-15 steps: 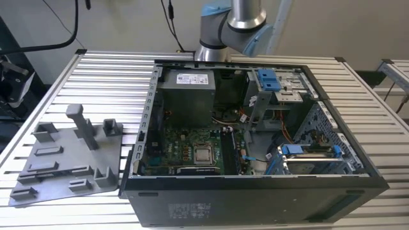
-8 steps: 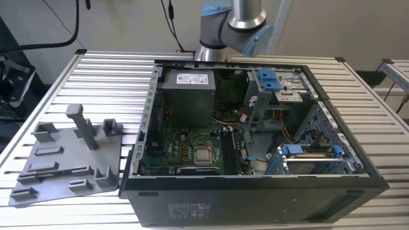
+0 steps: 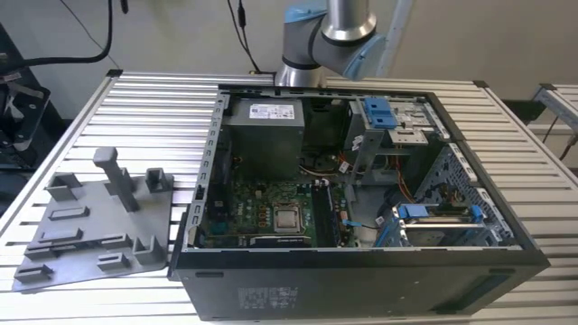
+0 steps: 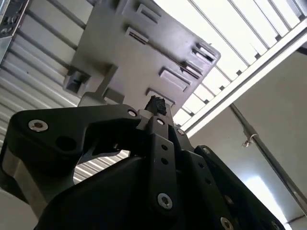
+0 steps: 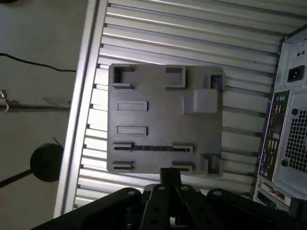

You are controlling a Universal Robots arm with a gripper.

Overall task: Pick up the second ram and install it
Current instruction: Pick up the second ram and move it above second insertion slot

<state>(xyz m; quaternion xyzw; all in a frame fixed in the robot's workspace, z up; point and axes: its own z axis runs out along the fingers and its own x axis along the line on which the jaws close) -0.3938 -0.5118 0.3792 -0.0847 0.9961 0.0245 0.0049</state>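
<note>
Grey plastic tray (image 5: 201,124) on the slatted aluminium table (image 5: 192,28), just beside the open computer case (image 3: 361,271).

The second ram (image 5: 151,148): in the first wrist view, a thin dark strip running between paired brackets on the tray. I read it as the stick seen edge-on, seated in its holder. Not lifted yet.

My pincer (image 5: 170,175) hangs above the tray, over the edge nearest that strip and apart from it. I see nothing carried. Its fingers are shut, as the second wrist view shows.

Step in hand, as I judge it: the approach for the pick-up, so the task is early. The green motherboard (image 3: 271,203) lies inside the case, with its long black slots (image 3: 321,215) beside the processor socket (image 3: 287,220), well apart from me.

What the next move calls for: centring over the strip, squaring up across its thin faces, then coming straight down between the brackets. Room there looks tight. An off-centre grip could tip the stick.
</note>
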